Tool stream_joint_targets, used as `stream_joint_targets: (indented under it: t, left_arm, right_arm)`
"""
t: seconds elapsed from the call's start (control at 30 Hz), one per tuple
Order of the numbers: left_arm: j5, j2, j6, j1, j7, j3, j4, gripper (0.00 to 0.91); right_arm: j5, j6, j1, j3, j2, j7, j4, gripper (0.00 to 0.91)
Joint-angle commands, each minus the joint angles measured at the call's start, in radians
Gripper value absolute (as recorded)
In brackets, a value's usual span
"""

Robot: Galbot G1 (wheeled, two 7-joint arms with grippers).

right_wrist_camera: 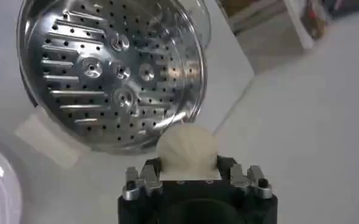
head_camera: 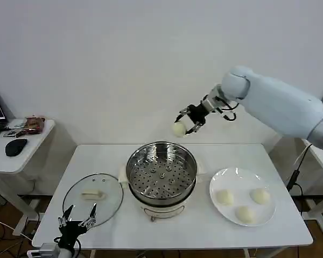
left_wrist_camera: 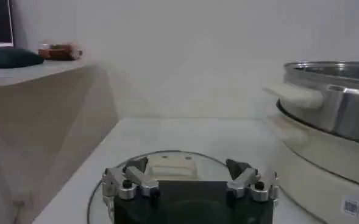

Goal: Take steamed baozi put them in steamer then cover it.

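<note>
Step in hand: carrying the first bun to the pot. Right gripper [head_camera: 185, 124] is clamped on one bun [head_camera: 178, 129], held high, just beyond the far rim of the steamer [head_camera: 161, 171], whose tray is bare. Three buns [head_camera: 243, 203] wait on the plate [head_camera: 224, 177], below and to its right.

Left gripper [head_camera: 77, 219] hangs spread by the near edge of the lid [head_camera: 93, 196], idle.

Next, likely: bring the bun in over the tray, lower, then release.
</note>
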Motion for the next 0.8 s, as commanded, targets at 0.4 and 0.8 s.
stream_joint_targets:
  t: [0.4,0.8]
  left_arm:
    - [-0.002,-0.004,-0.002,0.006,-0.001,0.002,-0.008,0.907]
    - [-0.003,-0.008,-0.002,0.001,-0.003,0.003,0.002,0.907]
  right_arm:
    - [-0.151,0.176,-0.008,-0.071,0.145,0.034,-0.031,0.625]
    - [-0.325,0.297,-0.080,-0.058,0.176,0.091,-0.072,0.635]
